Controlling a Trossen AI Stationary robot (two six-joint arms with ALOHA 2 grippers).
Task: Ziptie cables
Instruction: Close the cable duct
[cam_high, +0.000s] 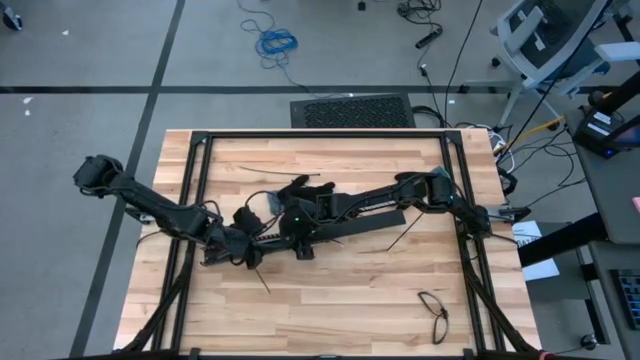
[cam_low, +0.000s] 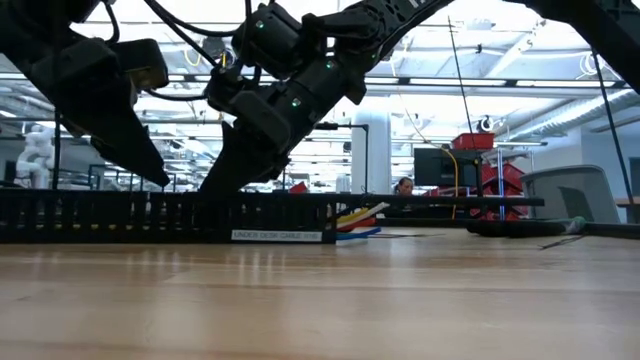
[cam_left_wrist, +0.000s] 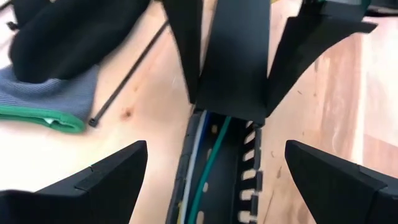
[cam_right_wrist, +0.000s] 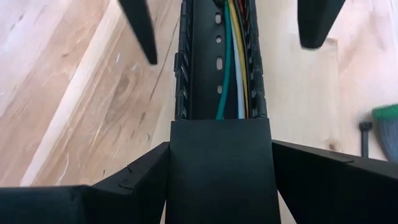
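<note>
Straddling the slotted bar (cam_left_wrist: 214, 180), the left pincer (cam_left_wrist: 214, 180) gapes wide, gripping nothing; the right pincer (cam_right_wrist: 221, 168), also spread, faces it. The cables (cam_right_wrist: 233, 68) lie inside the bar mid-bench (cam_high: 330, 300), their ends hidden under a flat black piece (cam_right_wrist: 221, 168).

cables (cam_right_wrist: 233, 56) | far ends hidden under black cover (cam_right_wrist: 221, 168)

Grey tiled floor (cam_high: 80, 60) with a coiled blue cord (cam_high: 275, 42); office chair (cam_high: 550, 40) at the corner; bright ceiling lighting (cam_low: 520, 60).
</note>
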